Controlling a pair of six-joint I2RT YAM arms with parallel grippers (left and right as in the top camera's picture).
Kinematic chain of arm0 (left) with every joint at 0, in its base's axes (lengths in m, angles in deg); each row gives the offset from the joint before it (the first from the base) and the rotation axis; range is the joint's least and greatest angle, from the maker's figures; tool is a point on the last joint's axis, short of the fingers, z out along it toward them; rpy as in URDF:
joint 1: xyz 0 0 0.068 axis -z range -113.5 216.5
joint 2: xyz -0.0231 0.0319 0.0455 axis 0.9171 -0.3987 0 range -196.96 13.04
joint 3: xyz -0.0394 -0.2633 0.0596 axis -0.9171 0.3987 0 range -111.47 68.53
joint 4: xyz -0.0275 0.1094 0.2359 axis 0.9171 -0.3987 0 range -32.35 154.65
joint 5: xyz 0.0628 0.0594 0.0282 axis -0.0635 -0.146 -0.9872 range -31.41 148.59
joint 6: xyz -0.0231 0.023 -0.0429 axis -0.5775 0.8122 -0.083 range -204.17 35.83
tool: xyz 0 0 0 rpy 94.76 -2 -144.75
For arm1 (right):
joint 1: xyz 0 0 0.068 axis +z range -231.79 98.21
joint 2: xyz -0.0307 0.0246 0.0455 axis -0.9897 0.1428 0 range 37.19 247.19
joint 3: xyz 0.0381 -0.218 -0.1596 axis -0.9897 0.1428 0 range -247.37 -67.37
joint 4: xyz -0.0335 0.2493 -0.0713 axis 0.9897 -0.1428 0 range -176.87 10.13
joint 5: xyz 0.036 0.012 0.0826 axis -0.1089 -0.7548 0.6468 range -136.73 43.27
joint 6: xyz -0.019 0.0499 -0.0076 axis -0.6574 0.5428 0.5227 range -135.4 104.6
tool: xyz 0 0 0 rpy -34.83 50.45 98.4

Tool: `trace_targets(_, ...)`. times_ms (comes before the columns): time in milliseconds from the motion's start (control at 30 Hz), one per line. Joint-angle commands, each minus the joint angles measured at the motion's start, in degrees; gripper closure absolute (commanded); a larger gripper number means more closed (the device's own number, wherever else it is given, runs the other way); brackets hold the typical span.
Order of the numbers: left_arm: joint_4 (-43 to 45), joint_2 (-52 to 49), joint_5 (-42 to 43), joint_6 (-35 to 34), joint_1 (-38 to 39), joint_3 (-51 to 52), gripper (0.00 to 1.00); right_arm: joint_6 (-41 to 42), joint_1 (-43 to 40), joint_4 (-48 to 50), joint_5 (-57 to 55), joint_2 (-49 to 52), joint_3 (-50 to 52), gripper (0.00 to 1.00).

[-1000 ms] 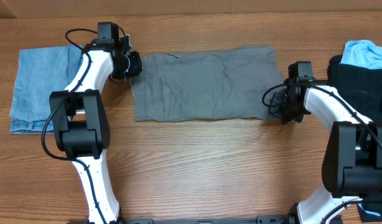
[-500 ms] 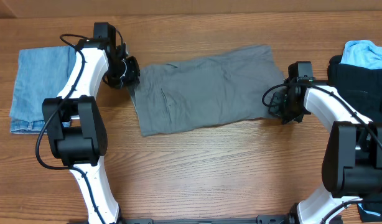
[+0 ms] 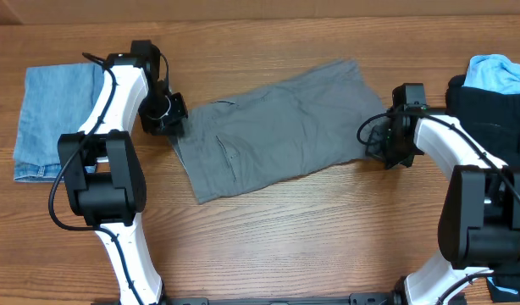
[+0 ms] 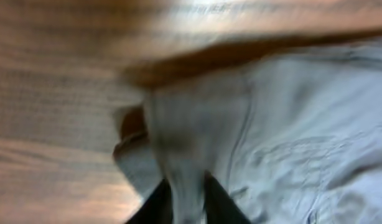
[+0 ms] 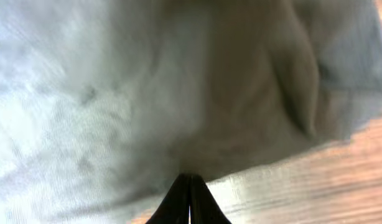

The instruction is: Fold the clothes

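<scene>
Overhead, both sets of fingers are hidden under the wrist housings, so the grips can only be read from the wrist views, and both of those are blurred. In the left wrist view the left gripper (image 4: 188, 208) has its dark fingers (image 4: 155, 208) slightly open over a bunched fold of the grey shorts (image 3: 277, 127). In the right wrist view the right gripper (image 5: 190, 198) has its fingers pressed tip to tip at the hem of the shorts, seemingly pinching it. The shorts lie spread on the tabletop (image 3: 311, 237) with their long axis slanted, the left end nearer the robot and the right end farther. Bare wood lies open on the near side of the shorts. Folded blue denim (image 3: 52, 119) sits well apart beyond their left end, and a black garment (image 3: 489, 110), cut off by the frame edge, lies near their right end.
</scene>
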Motion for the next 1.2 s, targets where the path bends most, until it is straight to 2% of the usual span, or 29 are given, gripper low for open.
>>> trace_targets(0, -1.92, 1.27, -1.97, -0.90, -0.42, -0.13, 0.77, 0.07, -0.28, -3.82, -0.50, -1.03, -9.75, 0.96)
trace_targets(33, -2.32, 1.27, -2.69, -1.38, -0.61, -0.24, 0.78, -0.04, -0.28, -5.55, -0.50, -1.03, -12.13, 0.96)
trace_targets(67, -2.62, 1.27, -3.10, -1.75, -0.94, -0.37, 0.86, -0.28, -0.28, -7.13, -0.46, -1.03, -14.40, 0.96)
trace_targets(167, -4.33, 1.27, -2.36, -3.74, -2.58, -2.23, 0.95, -2.23, -0.28, -10.51, 1.36, -1.03, -20.09, 0.94)
trace_targets(267, -4.98, 1.27, 2.27, -4.22, -3.65, -4.24, 0.96, -5.79, -0.28, -11.15, 8.00, -1.03, -22.32, 0.93)
trace_targets(400, -4.35, 1.27, 10.29, -1.11, -3.04, -4.66, 0.96, -9.38, -0.20, -10.91, 15.54, -0.24, -22.01, 0.96)
trace_targets(500, -3.65, 1.27, 10.80, -0.04, -1.27, -4.66, 0.96, -11.80, -0.07, -10.27, 18.84, 0.35, -21.00, 0.96)
trace_targets(567, -3.43, 1.27, 8.72, -0.46, -0.31, -4.66, 0.96, -14.71, -0.04, -9.60, 22.27, 0.39, -20.02, 0.96)
trace_targets(633, -3.93, 1.27, 0.98, -2.29, 0.79, -4.66, 0.95, -17.73, -0.07, -7.80, 27.39, 0.39, -18.36, 0.96)
trace_targets(733, -5.66, 1.27, -7.67, -4.74, 2.25, -4.66, 0.94, -17.88, 0.00, -5.09, 28.87, 0.39, -16.20, 0.96)
trace_targets(933, -5.70, 1.27, -2.71, -4.50, 3.74, -4.68, 0.96, -17.86, 0.33, 3.76, 28.89, 0.42, -8.74, 0.96)
trace_targets(1000, -5.97, 1.27, -6.58, -4.90, 3.74, -4.72, 0.96, -17.86, 0.33, 6.08, 28.89, 0.42, -6.40, 0.96)
trace_targets(1100, -7.72, 1.27, -17.59, -8.46, 3.65, -4.72, 0.96, -17.86, 0.33, 8.35, 28.85, 0.50, -4.09, 0.96)
trace_targets(1167, -8.68, 1.27, -19.87, -9.05, 3.43, -4.72, 0.96, -17.86, 0.33, 10.56, 28.81, 0.50, -2.29, 0.96)
